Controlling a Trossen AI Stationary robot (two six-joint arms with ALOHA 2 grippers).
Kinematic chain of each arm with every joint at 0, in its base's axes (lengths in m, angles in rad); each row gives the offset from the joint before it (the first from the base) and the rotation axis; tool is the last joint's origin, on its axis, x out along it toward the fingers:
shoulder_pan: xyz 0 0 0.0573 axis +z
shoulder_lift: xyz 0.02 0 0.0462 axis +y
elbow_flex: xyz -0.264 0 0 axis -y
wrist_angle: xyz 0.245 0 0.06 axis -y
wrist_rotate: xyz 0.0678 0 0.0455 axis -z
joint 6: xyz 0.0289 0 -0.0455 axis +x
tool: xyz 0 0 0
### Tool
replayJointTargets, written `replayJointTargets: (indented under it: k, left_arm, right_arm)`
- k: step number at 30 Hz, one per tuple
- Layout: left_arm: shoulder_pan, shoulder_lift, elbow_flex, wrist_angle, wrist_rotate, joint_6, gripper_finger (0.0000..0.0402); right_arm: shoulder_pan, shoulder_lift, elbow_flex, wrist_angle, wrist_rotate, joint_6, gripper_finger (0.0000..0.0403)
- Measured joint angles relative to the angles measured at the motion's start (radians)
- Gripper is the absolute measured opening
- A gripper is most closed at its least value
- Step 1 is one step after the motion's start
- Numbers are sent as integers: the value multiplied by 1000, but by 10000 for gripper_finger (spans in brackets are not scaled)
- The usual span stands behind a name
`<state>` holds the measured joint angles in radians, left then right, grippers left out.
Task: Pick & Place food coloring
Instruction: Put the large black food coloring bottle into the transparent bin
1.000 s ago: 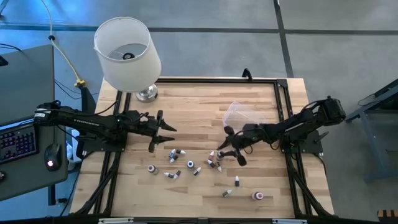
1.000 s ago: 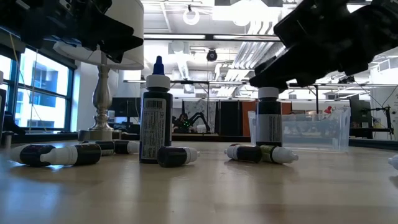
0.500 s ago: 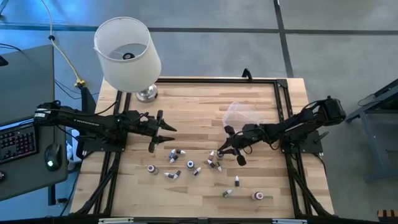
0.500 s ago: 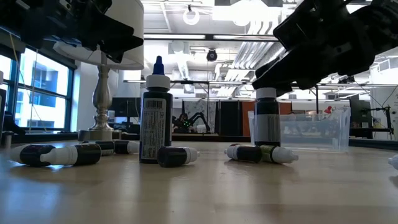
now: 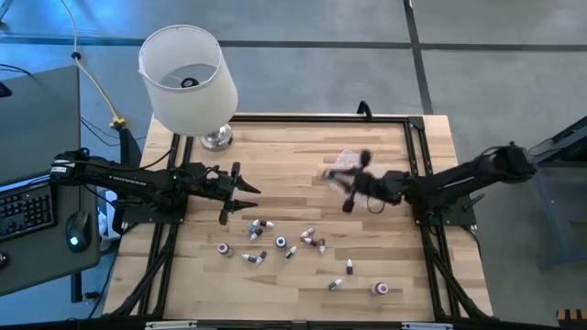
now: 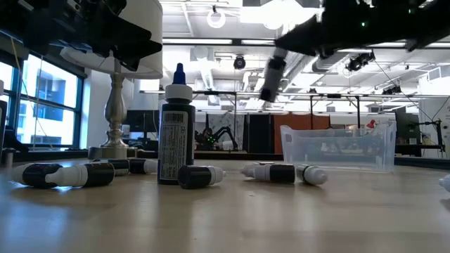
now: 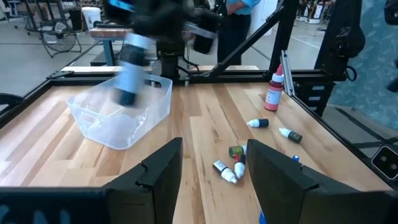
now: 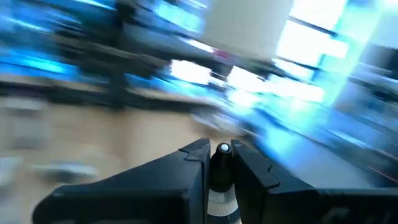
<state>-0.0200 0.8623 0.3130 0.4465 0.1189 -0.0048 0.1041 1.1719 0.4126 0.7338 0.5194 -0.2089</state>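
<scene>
Several tiny dropper bottles (image 5: 280, 244) lie scattered on the wooden table; one larger dark bottle (image 6: 176, 133) stands upright among them. My right gripper (image 5: 353, 181) hovers at the clear plastic tub (image 5: 351, 163), shut on one food coloring bottle (image 6: 270, 76), which also shows in the left wrist view as the bottle (image 7: 129, 71) over the tub (image 7: 118, 118). My left gripper (image 5: 237, 195) waits open above the table's left part, left of the scattered bottles (image 7: 231, 168). My right gripper pinches the bottle between its two fingers at the white cap end (image 8: 222, 150), coming from the table's right. The dark body (image 7: 127, 93) hangs below the fingers, tilted and lifted clear over the tub.
A lamp with a white shade (image 5: 188, 78) stands at the far left corner on its metal base (image 5: 217, 138). A red bottle (image 5: 379, 289) stands near the near edge. A black frame (image 5: 417, 156) borders the table. A keyboard and mouse (image 5: 78, 229) sit left of the table.
My right gripper has taken the upright bottle off the table among the scattered ones, risen and swung fast toward the far edge to the tub. The bottle, which stood on the table, now hangs tilted in the air. The arm has drawn back toward the right.
</scene>
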Motion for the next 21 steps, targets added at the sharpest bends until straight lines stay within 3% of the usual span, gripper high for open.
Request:
replayJointTargets:
  k: [3, 5, 11, 21]
  left_arm:
    - [0, 0, 0, 0, 0, 0, 177]
    - [0, 0, 0, 2, -3, 0, 177]
    - [0, 0, 0, 5, -24, 8, 177]
    - [0, 0, 0, 5, -24, 8, 177]
  right_arm:
    - [-18, -89, 0, -185, 247, 94, 40]
    - [-51, -122, 0, -294, 288, 218, 39]
    - [-184, -80, 0, -456, 133, 486, 44]
    - [-323, 119, 0, -393, 83, 496, 45]
